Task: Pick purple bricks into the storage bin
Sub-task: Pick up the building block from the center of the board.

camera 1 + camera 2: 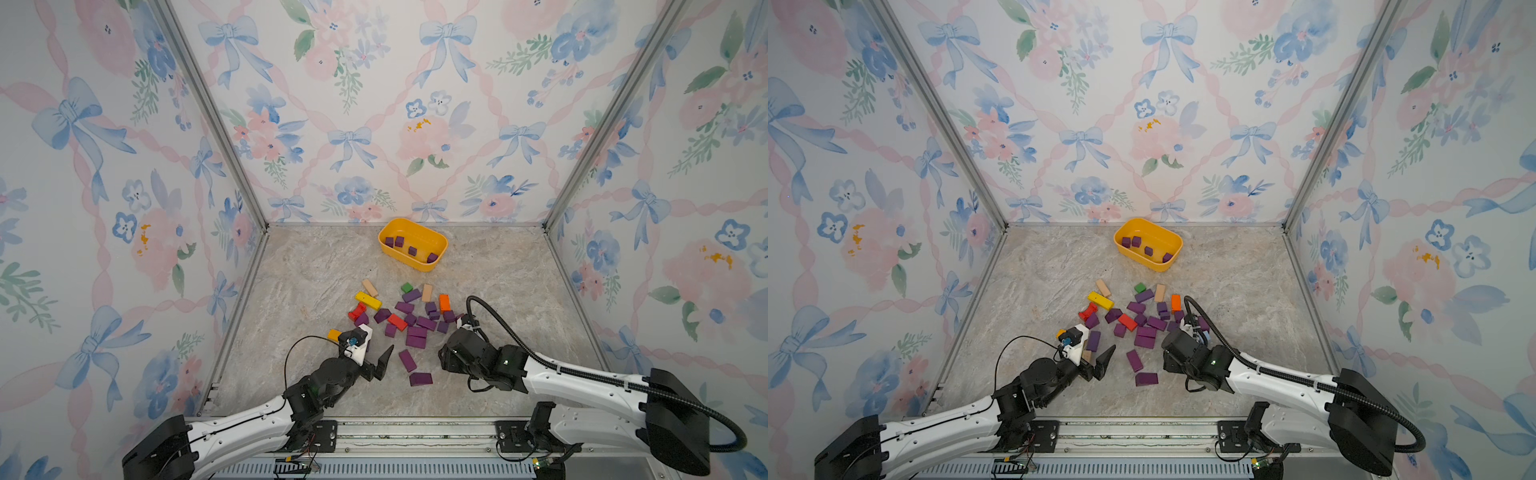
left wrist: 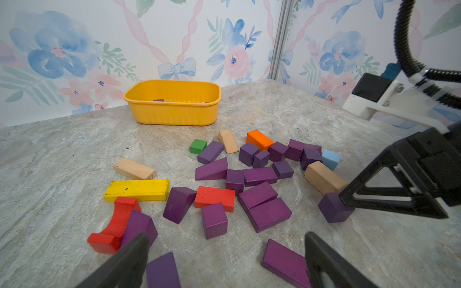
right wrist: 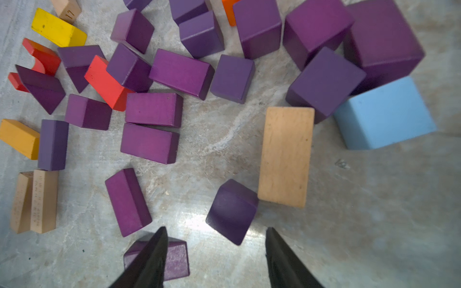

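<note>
Right wrist view: right gripper [image 3: 216,229] spread, unclenched, purple cube [image 3: 232,212] just off its fingertips, one corner between them. In a top view purple bricks [image 1: 417,332] pile mid-frame, four more in the storage bin [image 1: 397,257] higher in frame; left gripper [image 2: 225,235] wide apart, empty.

The left arm [image 1: 245,424] and right arm [image 1: 582,376] had white shells with black joints and black bases. A ribbed black hose [image 1: 498,316] trailed from the right arm and a thin black wire [image 1: 285,370] from the left arm. The left pincer [image 2: 225,237] and right pincer [image 3: 215,230] had black triangular fingers [image 2: 124,266].
</note>
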